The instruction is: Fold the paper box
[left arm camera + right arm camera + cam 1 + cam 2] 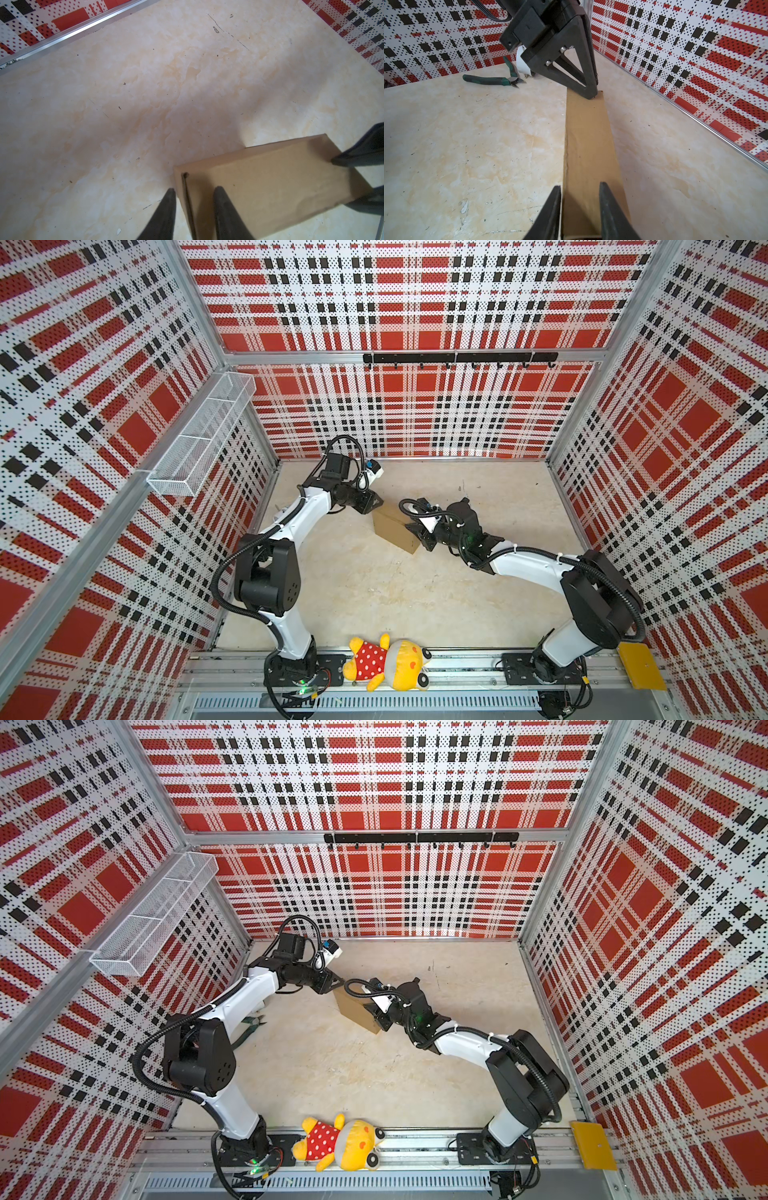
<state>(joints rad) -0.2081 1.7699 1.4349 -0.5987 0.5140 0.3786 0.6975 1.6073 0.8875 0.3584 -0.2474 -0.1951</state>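
Observation:
The paper box [392, 526] [355, 1006] lies closed on the tabletop between both arms, plain brown cardboard with a tuck seam along one edge [270, 187] [587, 145]. My left gripper [376, 504] [338, 982] [194, 191] stands at its far left corner. The jaws are part open and straddle the edge, one finger beside the wall and one over the lid. My right gripper [417, 537] [376, 1017] [580, 187] sits at the opposite end, also part open. One of its fingers runs along the box's edge and the other lies over a face wider than the gap.
Green pliers [492, 80] [253, 1023] lie near the left arm. A yellow plush toy [386, 662] rests on the front rail, and a yellow flat plate [640, 666] is at the front right. A wire basket [199, 435] hangs on the left wall, with a hook rail [457, 358] on the back wall.

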